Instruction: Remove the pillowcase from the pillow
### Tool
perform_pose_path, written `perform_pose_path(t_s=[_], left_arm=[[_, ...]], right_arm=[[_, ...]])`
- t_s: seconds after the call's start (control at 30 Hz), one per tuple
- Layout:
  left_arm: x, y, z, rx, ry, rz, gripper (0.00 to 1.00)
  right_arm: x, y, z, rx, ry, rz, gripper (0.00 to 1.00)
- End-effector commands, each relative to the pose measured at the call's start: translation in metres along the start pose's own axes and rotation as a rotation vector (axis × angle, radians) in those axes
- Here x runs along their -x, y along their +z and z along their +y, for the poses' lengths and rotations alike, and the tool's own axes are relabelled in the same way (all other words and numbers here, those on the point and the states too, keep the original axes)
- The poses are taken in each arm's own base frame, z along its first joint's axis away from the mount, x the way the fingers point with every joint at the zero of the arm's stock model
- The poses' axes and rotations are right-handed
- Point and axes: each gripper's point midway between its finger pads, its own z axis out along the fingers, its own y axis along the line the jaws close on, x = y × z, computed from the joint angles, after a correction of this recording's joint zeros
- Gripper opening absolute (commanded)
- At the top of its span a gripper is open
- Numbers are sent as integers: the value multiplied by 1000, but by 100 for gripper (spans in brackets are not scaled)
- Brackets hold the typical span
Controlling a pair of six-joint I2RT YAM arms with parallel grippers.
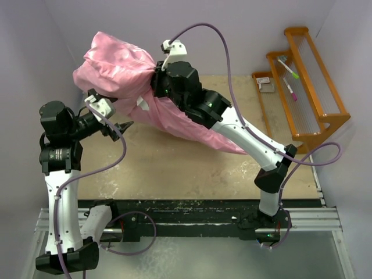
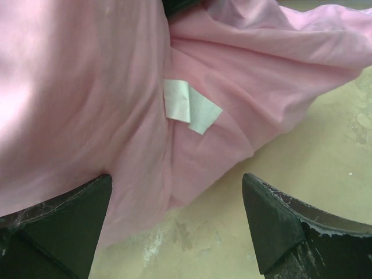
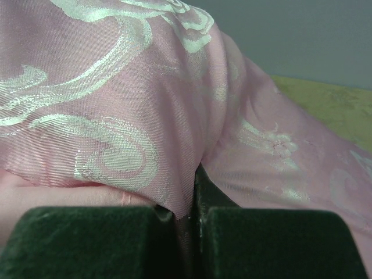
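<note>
The pink rose-print pillowcase (image 1: pixel 119 67) is bunched and lifted off the table at the upper left, its loose end trailing down to the right under the right arm. My right gripper (image 1: pixel 158 72) is shut on a fold of the pillowcase (image 3: pixel 116 104), its pads pinching the cloth. My left gripper (image 1: pixel 124 129) is open and empty just below the hanging cloth; in the left wrist view the pillowcase (image 2: pixel 87 99) with its white label (image 2: pixel 189 106) hangs just beyond the spread fingers (image 2: pixel 279 226). The white pillow is hidden inside the cover.
An orange wooden rack (image 1: pixel 308 81) with pens stands at the right, with a small white item (image 1: pixel 265 85) beside it. The tan table top (image 1: pixel 174 168) lies under the cloth. Grey walls close in left and back.
</note>
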Motion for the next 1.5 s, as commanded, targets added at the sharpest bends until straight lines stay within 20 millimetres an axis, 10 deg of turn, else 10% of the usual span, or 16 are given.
perform_pose_path(t_s=[0.0,0.3,0.67,0.8,0.97,1.47], left_arm=[[9,7,17,38,71,-47,95],[-6,22,55,225,109,-25,87],[4,15,96,437,122,-71,45],[27,6,105,500,128,-132,14],[52,-4,112,549,131,-183,1],[195,-60,108,618,167,-450,0]], right_arm=[[98,-44,52,176,225,-246,0],[96,-59,84,269,251,-231,0],[74,-73,77,290,205,-159,0],[70,-72,61,258,193,-150,0],[67,-72,41,235,198,-149,0],[88,-29,-49,52,78,-131,0]])
